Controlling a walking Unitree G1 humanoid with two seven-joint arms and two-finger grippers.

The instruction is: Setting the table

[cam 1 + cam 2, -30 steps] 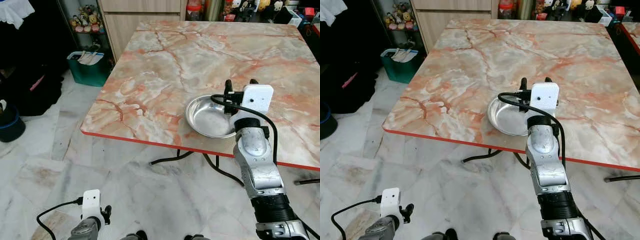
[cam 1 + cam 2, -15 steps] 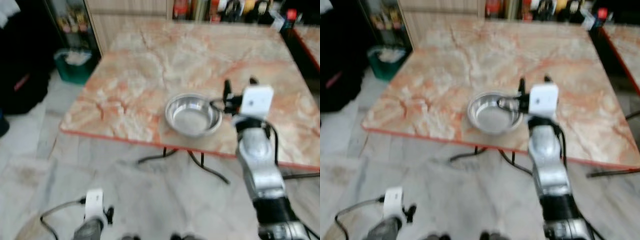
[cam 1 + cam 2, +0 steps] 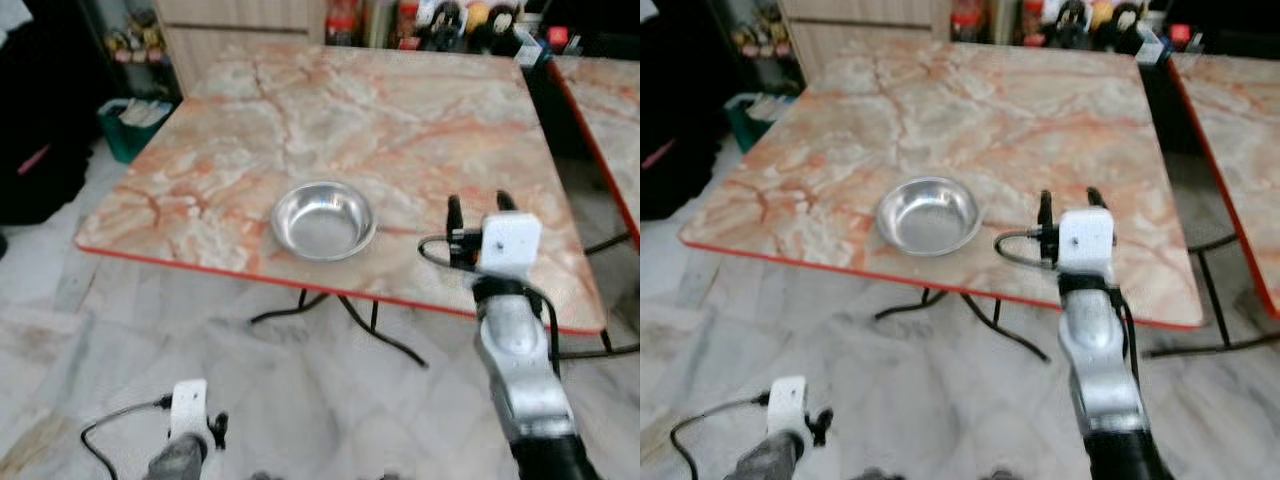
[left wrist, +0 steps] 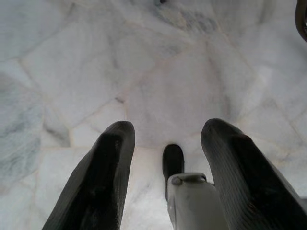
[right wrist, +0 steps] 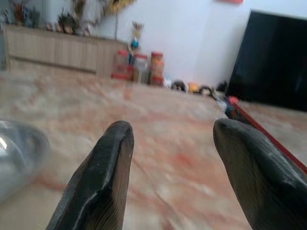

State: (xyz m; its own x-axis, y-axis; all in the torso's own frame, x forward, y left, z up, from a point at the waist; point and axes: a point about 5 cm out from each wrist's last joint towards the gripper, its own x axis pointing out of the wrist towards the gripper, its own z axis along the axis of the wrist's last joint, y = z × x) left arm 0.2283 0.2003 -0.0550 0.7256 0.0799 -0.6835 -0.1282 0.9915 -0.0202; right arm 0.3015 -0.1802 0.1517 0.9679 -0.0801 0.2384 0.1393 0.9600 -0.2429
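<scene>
A shiny steel bowl (image 3: 323, 220) sits alone on the orange-veined marble table (image 3: 380, 110), close to its near red edge. My right gripper (image 3: 476, 207) is raised over the table's near right part, well to the right of the bowl, open and holding nothing. In the right wrist view the bowl's blurred rim (image 5: 19, 153) lies beside the two spread fingers (image 5: 103, 182). My left gripper (image 4: 168, 167) hangs low over the marble floor, open and empty.
A second red-edged table (image 3: 605, 90) stands at the right, with a gap between the two. A green bin (image 3: 128, 125) and a dark shelf are at the far left. Bottles and figurines line the cabinet behind the table. Black table legs (image 3: 340, 310) spread underneath.
The view has shifted, so the bowl now lies further left. My right gripper has come away from the bowl's right rim and now stands clear to its right.
</scene>
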